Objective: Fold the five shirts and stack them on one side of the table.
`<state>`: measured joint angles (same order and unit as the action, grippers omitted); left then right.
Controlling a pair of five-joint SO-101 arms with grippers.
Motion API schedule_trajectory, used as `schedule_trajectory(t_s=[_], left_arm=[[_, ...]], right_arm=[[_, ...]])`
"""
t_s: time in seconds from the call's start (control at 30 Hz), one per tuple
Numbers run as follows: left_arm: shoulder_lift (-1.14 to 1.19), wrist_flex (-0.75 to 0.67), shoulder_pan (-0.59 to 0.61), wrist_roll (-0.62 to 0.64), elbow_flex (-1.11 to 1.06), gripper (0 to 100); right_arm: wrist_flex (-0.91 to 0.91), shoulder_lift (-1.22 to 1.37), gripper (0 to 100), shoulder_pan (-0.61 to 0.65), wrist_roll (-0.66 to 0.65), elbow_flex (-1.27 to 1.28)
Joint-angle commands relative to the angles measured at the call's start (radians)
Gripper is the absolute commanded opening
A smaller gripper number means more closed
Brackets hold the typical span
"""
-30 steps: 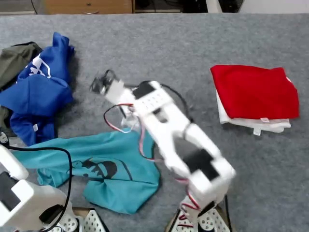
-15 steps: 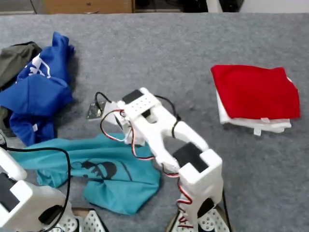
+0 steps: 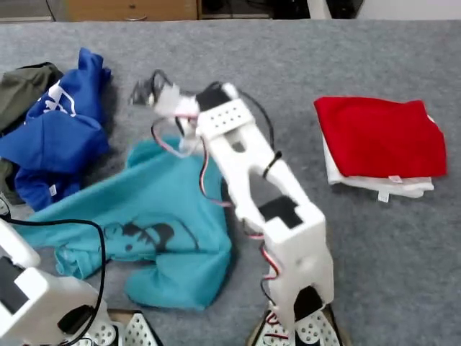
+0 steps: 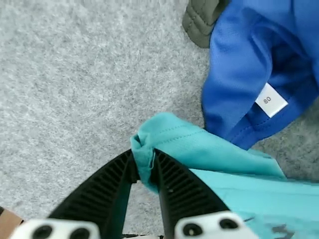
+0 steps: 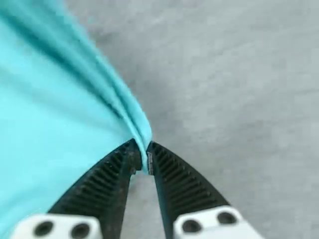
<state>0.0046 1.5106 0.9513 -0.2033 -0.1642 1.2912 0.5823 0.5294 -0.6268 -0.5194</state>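
The right gripper point(image 5: 142, 149) was clenched on a doubled edge of the teal shirt point(image 3: 169, 209). The left gripper point(image 4: 144, 160) pinched another corner of it, just beside the blue shirt point(image 3: 57, 137). Half a second before, the right arm had been low at the shirt's far edge. It had since drawn that edge up the table, and the cloth lay wider and flatter, a fair start for folding. The near hem seemed still bunched (hard to judge from above). Two were done: a red shirt point(image 3: 378, 133) rested on a white shirt point(image 3: 374, 186), well apart.
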Motion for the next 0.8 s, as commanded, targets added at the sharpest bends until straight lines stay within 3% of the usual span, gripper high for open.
schedule_trajectory(t_s=[0.0,0.13,0.27,0.33,0.43,0.57,0.77], left_arm=[[0.012,-0.012,-0.029,0.012,0.005,2],[0.065,-0.014,-0.041,0.014,0.006,2],[0.108,-0.014,-0.034,0.011,0.009,2],[0.113,-0.011,-0.034,0.011,0.006,2],[0.113,-0.009,-0.034,0.009,0.006,2],[0.114,-0.008,-0.035,0.009,0.006,2],[0.113,-0.008,-0.032,0.008,0.009,2]], right_arm=[[0.068,0.079,0.2,-0.033,0.009,-0.36],[0.189,0.239,0.2,-0.01,0.008,-0.553],[0.187,0.42,2.1,-0.004,0.011,-0.65],[0.184,0.496,9.4,-0.002,0.025,-0.71],[0.212,0.55,23.5,-0.016,0.163,-0.843],[0.25,0.559,24.6,-0.039,0.278,-0.981],[0.486,0.561,24.5,-0.047,0.262,-1.153]])
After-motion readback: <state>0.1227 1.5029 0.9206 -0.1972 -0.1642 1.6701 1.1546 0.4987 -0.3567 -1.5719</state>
